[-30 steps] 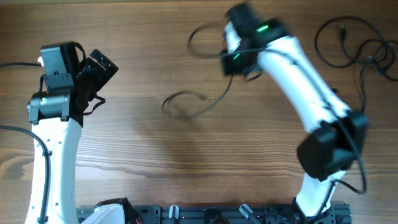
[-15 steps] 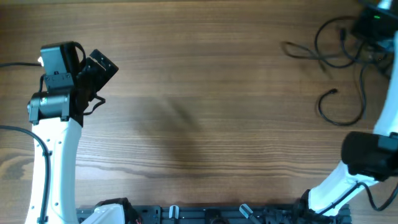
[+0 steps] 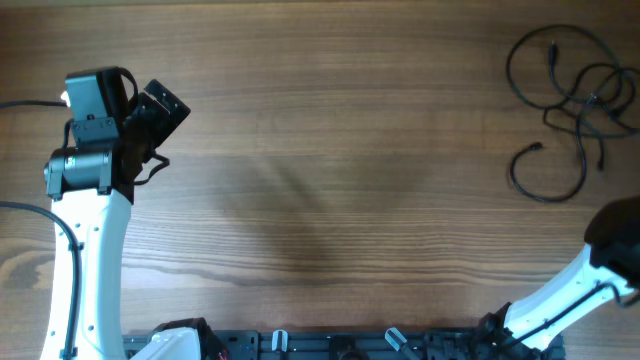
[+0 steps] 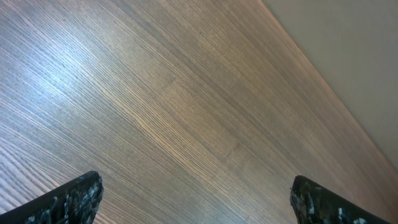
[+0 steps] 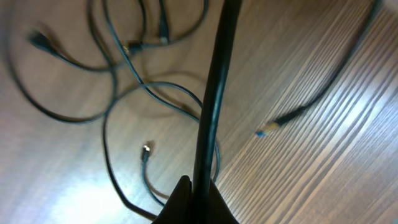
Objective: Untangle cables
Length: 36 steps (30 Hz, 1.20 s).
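Note:
The cables (image 3: 575,95) lie in a loose tangle of thin black loops at the table's far right in the overhead view, with one open loop (image 3: 548,175) below the bunch. In the right wrist view the same loops (image 5: 124,93) and small plugs (image 5: 147,149) lie on the wood below. My right gripper (image 5: 199,198) is shut on a black cord (image 5: 211,93) that runs up from the jaws across the frame. In the overhead view only the right arm (image 3: 600,265) shows, not its gripper. My left gripper (image 4: 199,202) is open and empty over bare wood at the far left (image 3: 160,110).
Another cable end with a light-tipped plug (image 5: 273,124) lies apart on the wood to the right of the held cord. The table's far edge (image 4: 323,68) shows in the left wrist view. A black rail (image 3: 350,345) runs along the near edge.
My right arm swept from the table's middle to the far right, taking a cable with it; the cables now lie bunched at the top right. The left arm has not moved.

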Tool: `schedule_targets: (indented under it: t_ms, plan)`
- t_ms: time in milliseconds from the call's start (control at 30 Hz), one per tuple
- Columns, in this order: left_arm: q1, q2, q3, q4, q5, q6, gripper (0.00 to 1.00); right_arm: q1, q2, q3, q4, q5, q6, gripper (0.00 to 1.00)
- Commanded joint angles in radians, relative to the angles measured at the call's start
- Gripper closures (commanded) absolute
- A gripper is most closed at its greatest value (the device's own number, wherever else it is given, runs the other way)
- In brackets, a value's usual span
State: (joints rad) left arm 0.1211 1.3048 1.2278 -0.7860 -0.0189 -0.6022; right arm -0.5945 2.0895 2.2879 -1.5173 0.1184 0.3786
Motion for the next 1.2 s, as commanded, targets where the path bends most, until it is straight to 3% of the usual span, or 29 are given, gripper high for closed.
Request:
schedule_targets:
  t_ms: [0, 67, 100, 133, 167, 233, 433, 600, 667, 833, 967, 1167]
  plan:
    - [0.010, 0.006, 0.003, -0.005, -0.016, 0.022, 0.02, 0.000, 0.121, 0.007, -0.017, 0.066, 0.018, 0.96]
    - [0.010, 0.006, 0.003, -0.005, -0.016, 0.022, 0.02, -0.005, 0.168, 0.007, -0.019, 0.066, 0.018, 0.95]
    - [0.010, 0.006, 0.003, -0.005, -0.016, 0.022, 0.02, -0.008, 0.203, 0.007, -0.026, 0.066, 0.017, 0.66]
    - [0.010, 0.006, 0.003, -0.007, -0.016, 0.022, 0.02, -0.008, 0.213, 0.007, -0.029, 0.065, 0.018, 0.31]
    - [0.010, 0.006, 0.003, -0.009, -0.016, 0.022, 0.02, -0.008, 0.217, 0.007, -0.029, 0.062, 0.018, 0.10]
    - [0.010, 0.006, 0.003, -0.012, -0.016, 0.022, 0.02, -0.008, 0.214, 0.008, -0.029, 0.045, 0.021, 0.00]
    - [0.010, 0.006, 0.003, -0.013, -0.016, 0.022, 0.01, -0.008, 0.191, 0.008, -0.029, -0.047, -0.021, 0.00]
    - [0.010, 0.006, 0.003, -0.013, -0.016, 0.022, 0.00, 0.054, 0.048, 0.009, 0.014, -0.362, -0.300, 0.00]
    - [0.010, 0.006, 0.003, -0.016, -0.016, 0.022, 0.00, 0.115, -0.024, 0.009, 0.012, -0.477, -0.399, 0.00]
    - [0.010, 0.006, 0.003, -0.019, -0.016, 0.022, 0.00, 0.345, -0.201, 0.008, 0.005, -0.457, -0.431, 0.00]
    - [0.010, 0.006, 0.003, -0.019, -0.016, 0.022, 0.00, 0.522, -0.343, 0.008, 0.003, -0.423, -0.388, 0.00]
    - [0.010, 0.006, 0.003, -0.020, -0.016, 0.022, 0.00, 0.643, -0.401, 0.008, -0.016, -0.426, -0.004, 0.00]
